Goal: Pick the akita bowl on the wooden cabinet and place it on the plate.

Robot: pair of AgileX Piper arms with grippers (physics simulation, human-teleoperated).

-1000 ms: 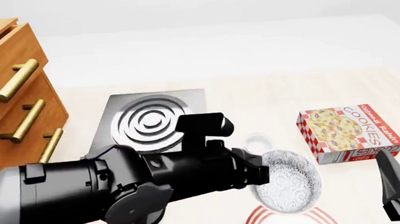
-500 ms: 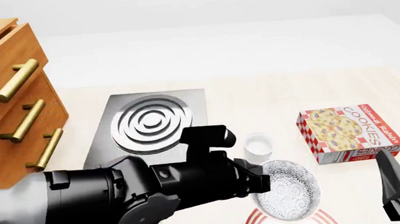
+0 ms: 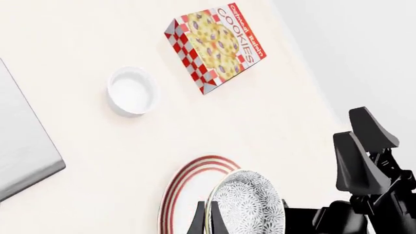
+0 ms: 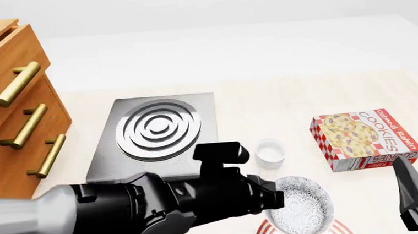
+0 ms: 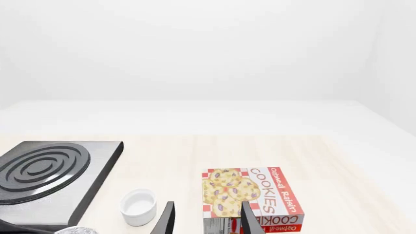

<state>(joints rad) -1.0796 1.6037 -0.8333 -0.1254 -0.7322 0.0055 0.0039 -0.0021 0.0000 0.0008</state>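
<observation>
left gripper (image 4: 277, 194) clamping speckled grey-and-white akita bowl (image 4: 300, 205) | hovering over red-ringed white plate (image 3: 188, 187), near right | release pending | right gripper (image 5: 206, 219) idling, parted

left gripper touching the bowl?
Touching. The left wrist view shows the left gripper with its fingers closed on the rim of the bowl, held tilted over the plate.

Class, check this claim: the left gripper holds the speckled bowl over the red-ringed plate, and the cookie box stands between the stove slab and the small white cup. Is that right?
Not quite. In the front view, the small white cup stands between the stove slab and the cookie box. The left gripper does hold the speckled bowl over the red-ringed plate.
</observation>
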